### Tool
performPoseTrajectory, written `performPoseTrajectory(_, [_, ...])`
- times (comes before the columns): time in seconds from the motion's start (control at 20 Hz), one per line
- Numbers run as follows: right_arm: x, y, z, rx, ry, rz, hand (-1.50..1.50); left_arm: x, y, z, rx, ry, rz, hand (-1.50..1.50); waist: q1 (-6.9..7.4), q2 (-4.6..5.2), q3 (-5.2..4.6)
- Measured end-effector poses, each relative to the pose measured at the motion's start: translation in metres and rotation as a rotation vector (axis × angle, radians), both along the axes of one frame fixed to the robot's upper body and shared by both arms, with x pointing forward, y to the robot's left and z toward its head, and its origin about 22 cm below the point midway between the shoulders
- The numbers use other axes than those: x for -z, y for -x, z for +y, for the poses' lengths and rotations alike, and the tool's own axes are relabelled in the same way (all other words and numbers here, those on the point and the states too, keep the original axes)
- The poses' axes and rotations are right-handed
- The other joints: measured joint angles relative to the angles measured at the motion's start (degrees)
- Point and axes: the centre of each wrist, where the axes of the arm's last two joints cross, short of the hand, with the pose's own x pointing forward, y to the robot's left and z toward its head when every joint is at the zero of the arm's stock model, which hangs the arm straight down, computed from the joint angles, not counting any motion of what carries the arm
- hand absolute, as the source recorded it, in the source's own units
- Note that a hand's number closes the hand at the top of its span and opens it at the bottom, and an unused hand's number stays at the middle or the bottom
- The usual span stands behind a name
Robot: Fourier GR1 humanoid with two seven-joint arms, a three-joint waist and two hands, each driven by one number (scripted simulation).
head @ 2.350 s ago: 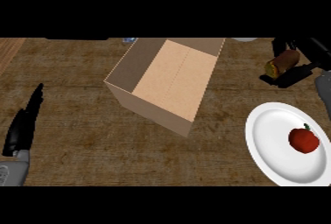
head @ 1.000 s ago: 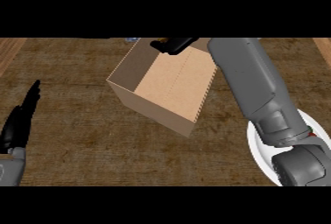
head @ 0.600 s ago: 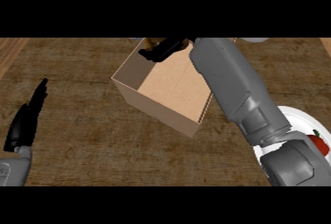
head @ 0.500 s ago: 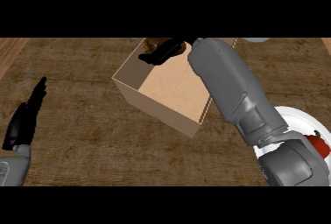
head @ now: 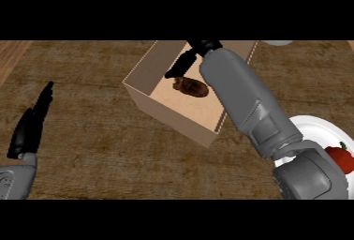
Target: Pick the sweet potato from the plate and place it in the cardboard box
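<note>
The wooden worktop point(head: 90, 159) carries an open cardboard box point(head: 173, 117), with a white plate point(head: 307, 133) at the right. The right forearm point(head: 242, 103) reaches across the box's right wall; drawn back low, it could catch that wall and shove the box. The right robot hand point(head: 181, 65) hangs with fingers spread just above the sweet potato point(head: 191, 86), which lies on the box floor, so a fingertip might drag it. The left robot hand point(head: 31, 124) rests straight-fingered at the left.

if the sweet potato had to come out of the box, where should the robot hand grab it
Grip the sweet potato across its narrower middle, coming from straight above. It lies flat on the floor of the cardboard box, whose walls would likely block a sideways approach.
</note>
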Motion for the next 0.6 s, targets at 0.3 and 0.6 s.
performPoseTrajectory(0.3, [-0.004,-0.003,-0.010,0.019,-0.175,-0.082,-1.50,-0.003,-0.001,0.004,-0.002,-0.005,-0.007,0.00,-0.18,-0.04,0.04])
performPoseTrajectory(0.6, [-0.016,-0.011,-0.034,0.078,-0.381,-0.095,-1.50,-0.003,-0.001,0.004,-0.012,-0.002,-0.006,0.00,-0.77,-0.21,0.07])
